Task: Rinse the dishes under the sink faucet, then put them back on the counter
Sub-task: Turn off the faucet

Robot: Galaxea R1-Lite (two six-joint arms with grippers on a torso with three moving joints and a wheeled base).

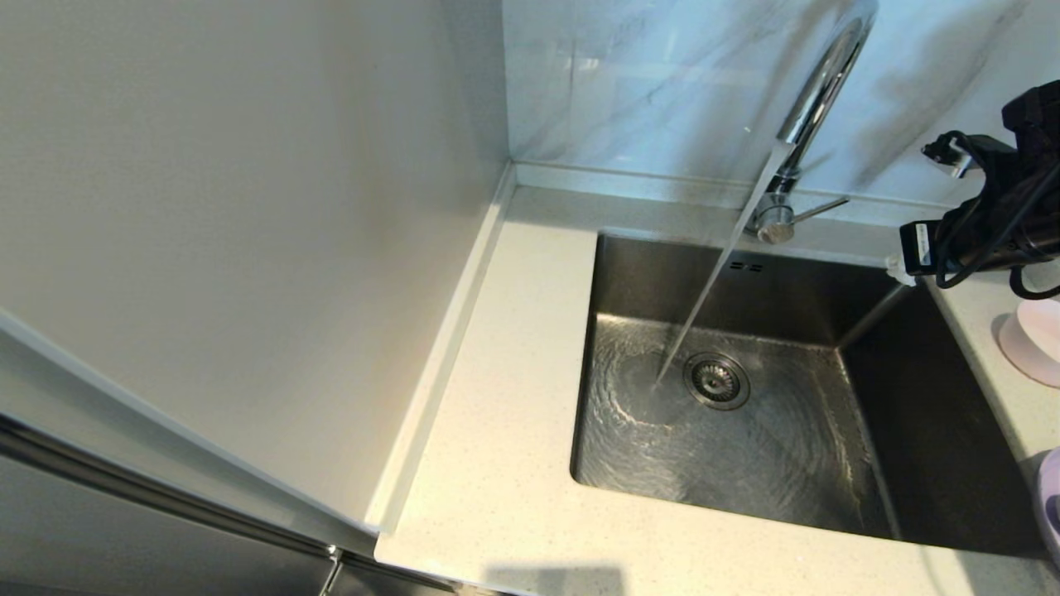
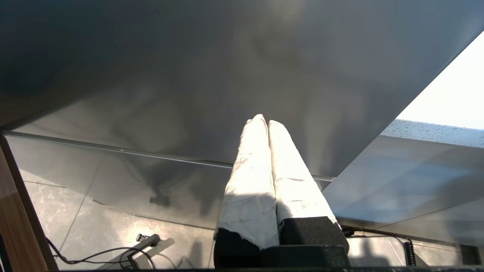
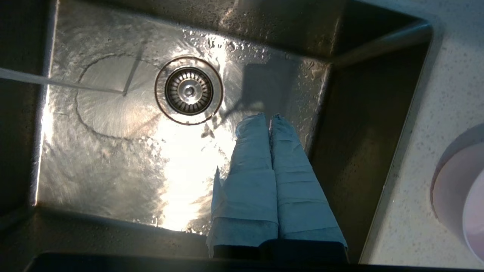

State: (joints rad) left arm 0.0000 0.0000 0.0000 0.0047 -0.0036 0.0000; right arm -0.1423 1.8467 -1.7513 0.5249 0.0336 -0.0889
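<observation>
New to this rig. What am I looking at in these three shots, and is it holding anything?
It is a two-armed robot at a kitchen sink. The wide shot comes from its head camera: the faucet is running into the sink, set in the counter. A pale pink bowl and the edge of a lavender plate sit on the counter at the right. The other two shots come from cameras on each wrist. The right gripper hangs over the sink, shut and empty. The left gripper is parked in front of the grey panel left of the counter, shut and empty.
</observation>
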